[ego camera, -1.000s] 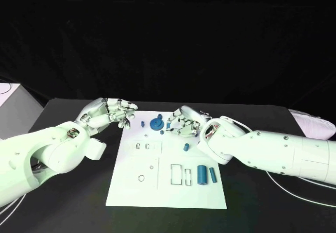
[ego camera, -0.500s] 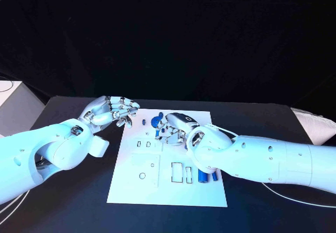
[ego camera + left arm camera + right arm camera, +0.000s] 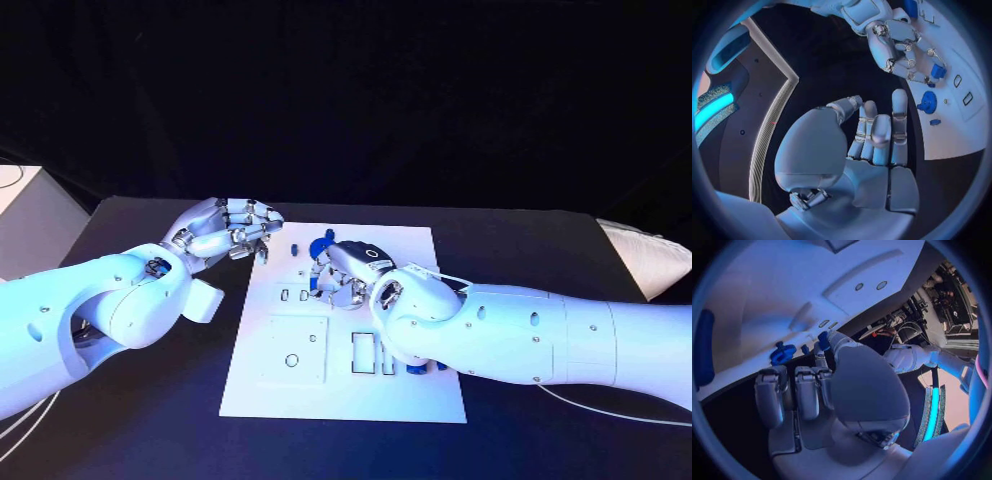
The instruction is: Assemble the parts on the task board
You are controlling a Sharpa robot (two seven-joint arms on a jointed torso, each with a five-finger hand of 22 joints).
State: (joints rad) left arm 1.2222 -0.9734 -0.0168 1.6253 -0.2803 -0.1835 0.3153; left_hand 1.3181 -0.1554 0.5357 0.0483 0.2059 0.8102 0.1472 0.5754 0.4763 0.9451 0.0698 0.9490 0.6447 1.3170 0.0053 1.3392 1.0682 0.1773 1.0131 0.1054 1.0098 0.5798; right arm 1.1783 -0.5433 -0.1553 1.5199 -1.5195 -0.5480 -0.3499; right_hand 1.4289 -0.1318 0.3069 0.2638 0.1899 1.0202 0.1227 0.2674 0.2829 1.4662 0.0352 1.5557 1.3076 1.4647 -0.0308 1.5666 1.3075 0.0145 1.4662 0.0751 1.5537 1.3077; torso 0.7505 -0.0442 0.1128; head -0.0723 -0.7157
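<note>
Apparently right hand (image 3: 351, 272) fingers pinching a blue part (image 3: 937, 72) (small), left hand (image 3: 224, 232) fingers curled, empty.

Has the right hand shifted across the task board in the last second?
Yes. The right hand moved toward the robot's left, now over the task board nearer its small slots.

Two bulky white arms end in silver hands with segmented metal fingers (image 3: 879, 137).
</note>
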